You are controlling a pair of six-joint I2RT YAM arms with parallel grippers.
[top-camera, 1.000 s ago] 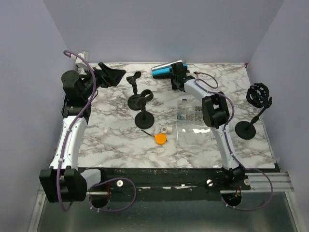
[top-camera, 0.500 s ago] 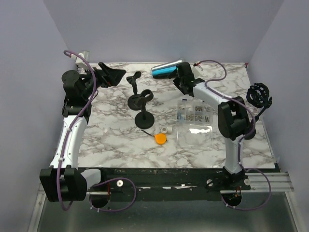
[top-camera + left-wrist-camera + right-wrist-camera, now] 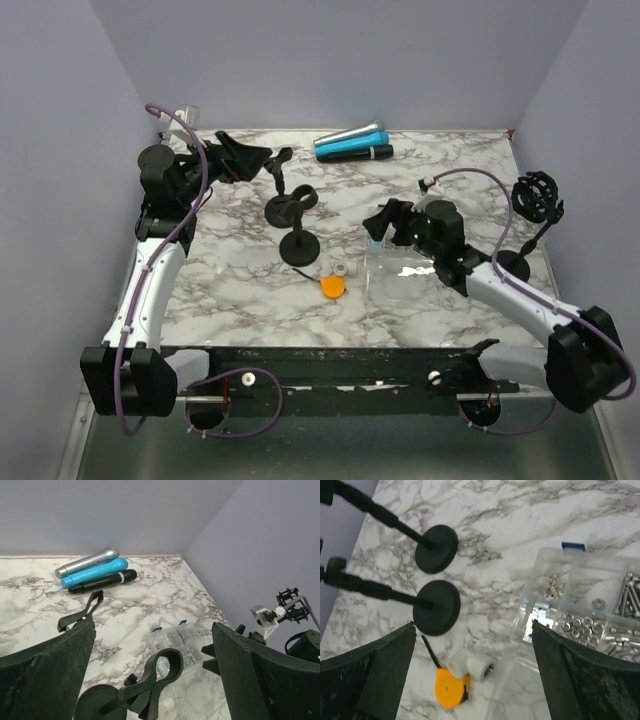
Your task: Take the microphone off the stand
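Your silver, blue and black microphones (image 3: 342, 148) lie loose at the far edge of the marble bench (image 3: 230, 285) — but the left claw (image 3: 262, 158) beside the black clip stand (image 3: 279, 172) and the right claw (image 3: 378, 222) by the clear plastic screw box (image 3: 405, 252) both gape open and could knock either.

Even, bright light; soft shadows; right wrist view slightly blurred.

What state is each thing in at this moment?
Microphones: three, lying flat, off any stand.
Clip stands: two, upright, clips empty.
Cage stand: upright, cage looks empty.
Parts box: lid open.
Left fingers: open, empty.
Right fingers: open, empty.
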